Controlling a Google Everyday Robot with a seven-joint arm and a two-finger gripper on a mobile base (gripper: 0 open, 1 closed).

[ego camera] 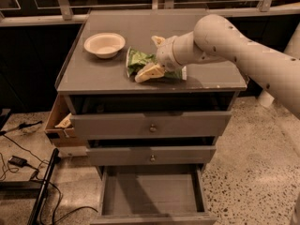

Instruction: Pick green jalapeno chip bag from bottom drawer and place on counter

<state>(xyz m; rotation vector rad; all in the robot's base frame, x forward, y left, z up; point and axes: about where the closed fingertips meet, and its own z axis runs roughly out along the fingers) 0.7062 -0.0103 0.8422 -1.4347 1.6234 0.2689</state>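
Note:
The green jalapeno chip bag (139, 60) lies on the counter (98, 76), about midway along it and near the front edge. My gripper (153, 56) reaches in from the right and is over the bag's right end. It is open, with one pale finger (158, 41) behind the bag and the other finger (148, 72) in front of it. The bag's right part is hidden by the wrist. The bottom drawer (150, 193) is pulled out and its grey floor is bare.
A white bowl (104, 44) stands at the counter's back left. The two knobbed drawers (151, 125) are nearly shut. A cardboard box (58, 124) juts out at the cabinet's left side. Cables (18, 162) and a black bar (44, 186) lie on the floor at the left.

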